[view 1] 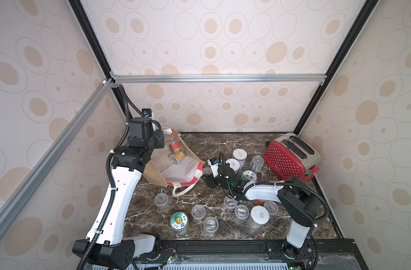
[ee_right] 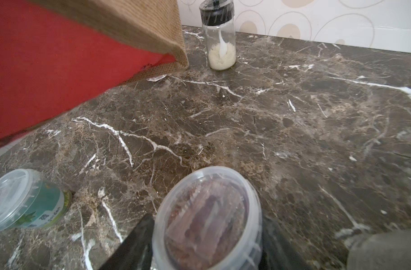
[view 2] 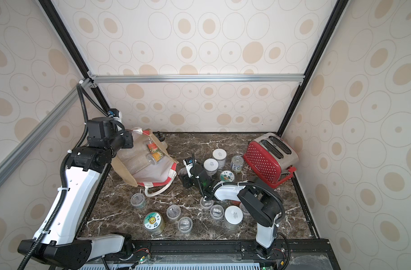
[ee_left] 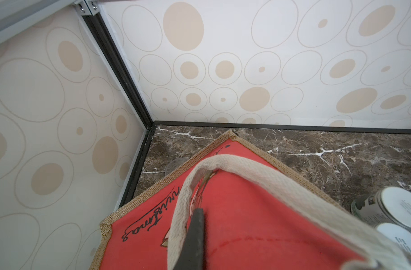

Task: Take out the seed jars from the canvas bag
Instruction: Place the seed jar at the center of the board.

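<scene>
The step in hand looks like carrying one jar clear of the bag. The right gripper (ee_right: 208,224) has its jaws clenched around a small clear-lidded cup (ee_right: 206,203) of brownish seed, low over the desk (ee_right: 293,117) and just beside the canvas bag (view 1: 156,174). The left gripper (ee_left: 196,217) has its jaws clamped shut on the bag's rim by the white rope handle (ee_left: 246,168). It holds the bag tipped up at the desk's far left so the mouth gapes.

A red-labelled jar (view 1: 174,143) and an orange-labelled jar (view 1: 177,157) lie inside on the white lining. About a dozen jars stand out on the desk. Next, I judge, the cup needs a bare spot and a release, then a reach inside for those two.

A green-labelled cup (ee_right: 36,203) reads "garden" beside a Chinese character. The bag's red panel carries black cursive I cannot make out. The print on a white-lidded jar (view 1: 239,154) is too small to read.
</scene>
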